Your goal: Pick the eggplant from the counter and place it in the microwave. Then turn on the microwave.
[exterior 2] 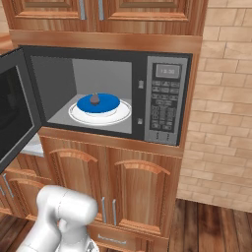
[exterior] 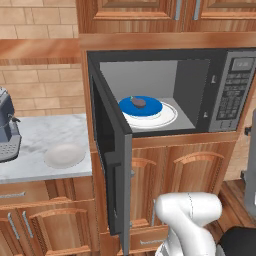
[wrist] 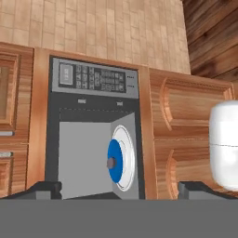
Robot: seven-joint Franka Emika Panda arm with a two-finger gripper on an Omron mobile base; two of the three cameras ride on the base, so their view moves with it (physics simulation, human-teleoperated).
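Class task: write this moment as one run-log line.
eggplant: on blue plate inside microwave | door: open | gripper: open, empty, facing microwave | left: shut door, start

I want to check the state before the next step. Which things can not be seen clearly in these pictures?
- Button labels on the microwave panel: too small to read in every view.
- Eggplant on the blue plate: its green stem tip is too small to make out.
- Coffee machine: cut off by the left edge of the left base view.
- Gripper: fingertips alone show in the hand view, wide apart, holding nothing.
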